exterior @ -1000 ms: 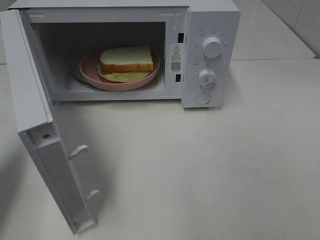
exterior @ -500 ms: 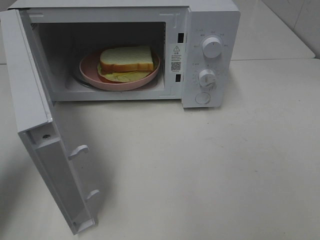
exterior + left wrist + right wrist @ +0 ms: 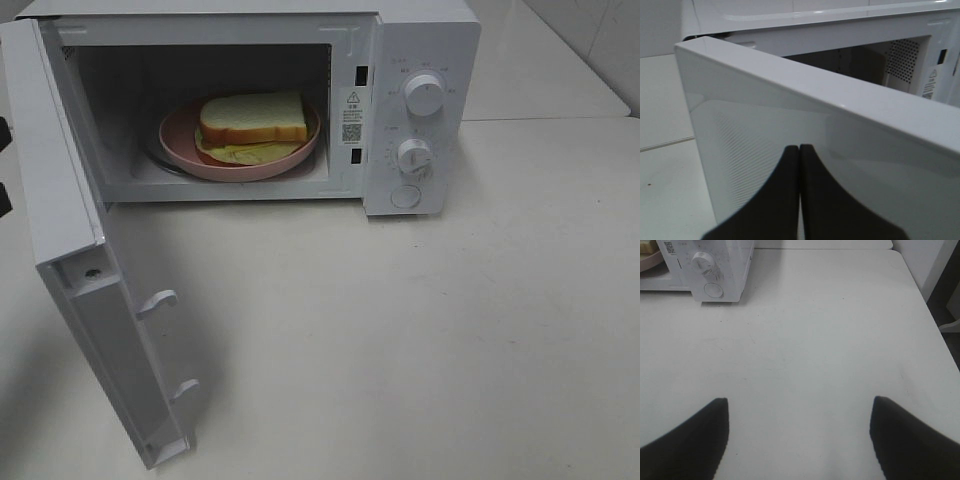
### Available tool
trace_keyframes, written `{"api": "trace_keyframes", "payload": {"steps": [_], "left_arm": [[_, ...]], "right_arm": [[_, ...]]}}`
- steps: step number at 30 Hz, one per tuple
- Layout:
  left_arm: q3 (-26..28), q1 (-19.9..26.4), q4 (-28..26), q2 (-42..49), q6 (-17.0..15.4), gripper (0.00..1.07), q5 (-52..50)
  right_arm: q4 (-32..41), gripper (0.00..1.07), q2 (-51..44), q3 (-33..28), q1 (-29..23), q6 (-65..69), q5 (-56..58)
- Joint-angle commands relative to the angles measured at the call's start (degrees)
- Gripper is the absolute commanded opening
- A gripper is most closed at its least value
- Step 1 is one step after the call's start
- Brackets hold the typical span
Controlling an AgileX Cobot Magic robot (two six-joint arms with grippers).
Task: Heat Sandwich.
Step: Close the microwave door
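Bright, even light; soft shadow in front of the microwave [image 3: 445, 40] (its inside dimmer); wrist-view foregrounds blurred.

Microwave door [image 3: 765, 125]: glossy white, smooth. My left gripper [image 3: 799, 148]: matt black. Desk [image 3: 815, 340]: matt off-white, faintly scuffed. Plate [image 3: 240, 172]: smooth pink.

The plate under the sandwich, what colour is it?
The plate is plain pink, with no pattern; the exterior high view shows it best.
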State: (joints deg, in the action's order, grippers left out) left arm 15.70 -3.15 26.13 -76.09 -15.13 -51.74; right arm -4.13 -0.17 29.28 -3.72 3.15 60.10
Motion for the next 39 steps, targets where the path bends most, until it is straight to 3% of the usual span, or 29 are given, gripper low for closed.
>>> {"api": "trace_keyframes", "payload": {"steps": [1,22,27,29,34,39], "left_arm": [[-0.1,-2.5,-1.8,0.1,0.0,0.00,-0.5],[-0.1,-4.5,-3.3,-2.5,-0.5,0.00,-0.7],[-0.1,-7.7,-7.3,-2.5,1.3,0.00,-0.3],[-0.1,-9.9,-11.6,-2.5,2.8,0.00,-0.2],[-0.1,-13.8,-16.5,-2.5,6.3,0.00,1.2],[0.1,-15.0,-18.3,-4.1,6.5,0.00,1.4]], "right_arm": [[0.1,0.75,-1.5,-0.3,0.3,-0.3,-0.6],[0.1,0.75,-1.5,-0.3,0.3,-0.3,-0.6],[0.1,0.75,-1.5,-0.3,0.3,-0.3,-0.6],[0.1,0.75,-1.5,-0.3,0.3,-0.3,-0.6],[0.1,0.75,-1.5,-0.3,0.3,-0.3,-0.6],[0.1,0.75,-1.5,-0.3,0.3,-0.3,-0.6]]}}
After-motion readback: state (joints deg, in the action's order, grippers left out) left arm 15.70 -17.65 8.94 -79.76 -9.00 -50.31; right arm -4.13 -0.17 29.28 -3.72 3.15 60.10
